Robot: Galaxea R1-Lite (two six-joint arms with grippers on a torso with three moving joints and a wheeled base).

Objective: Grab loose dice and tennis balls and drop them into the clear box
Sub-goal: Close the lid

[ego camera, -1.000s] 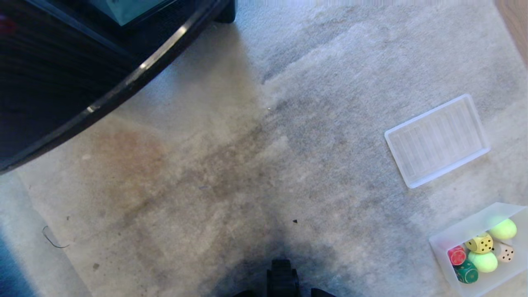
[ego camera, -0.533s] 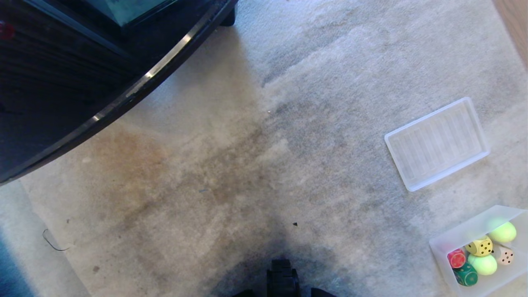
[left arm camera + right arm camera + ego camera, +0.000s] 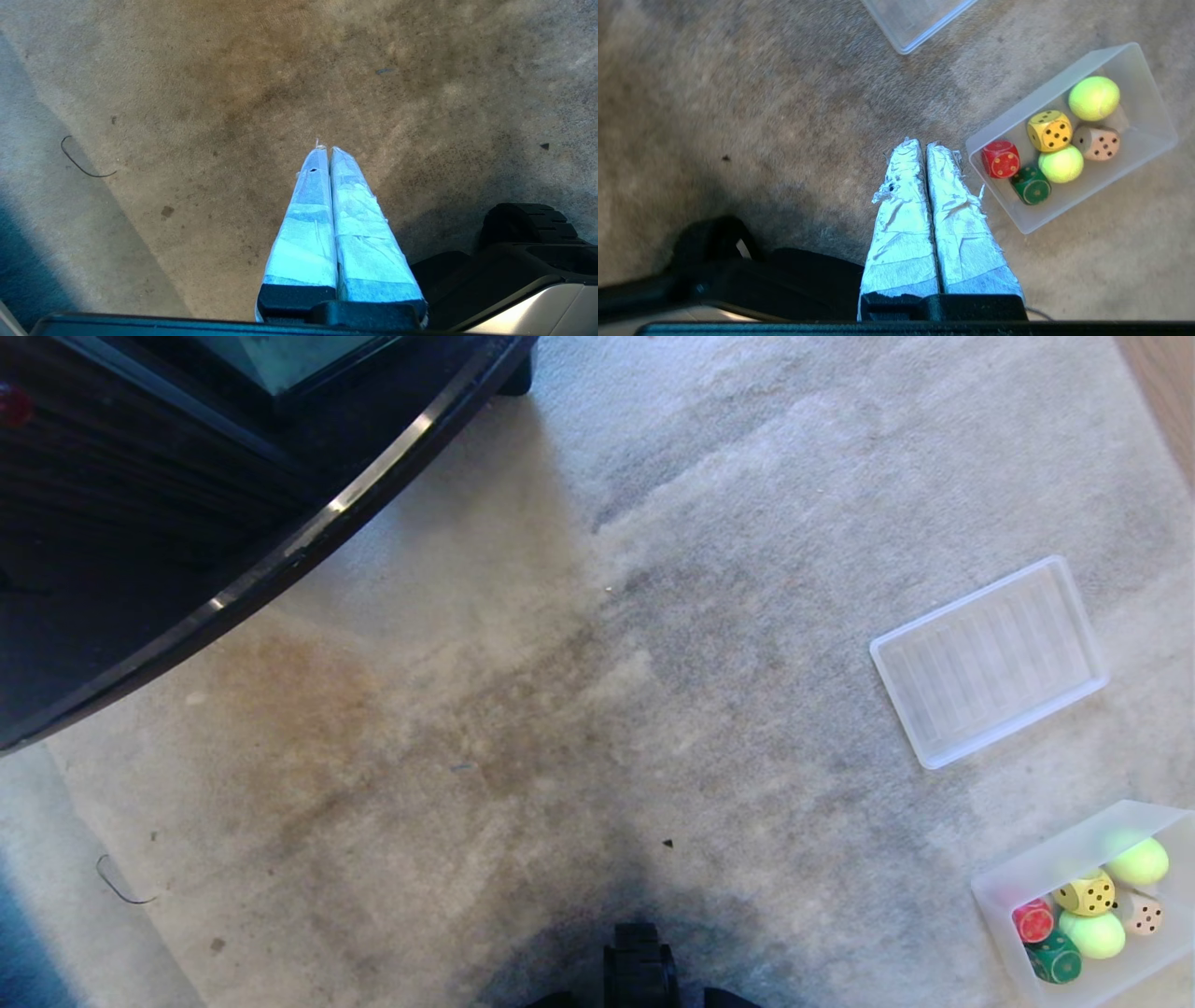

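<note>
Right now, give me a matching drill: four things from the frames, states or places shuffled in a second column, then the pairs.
Things:
1. red die
2. ribbed tray
3. right end effector
4. cream die

States or places:
A. lies empty on the carpet, apart from the clear box
B. shut, holds nothing, beside the box
C. in the box, next to the green die
D. in the box, between the two tennis balls

Pairs: 1-C, 2-A, 3-B, 4-D
</note>
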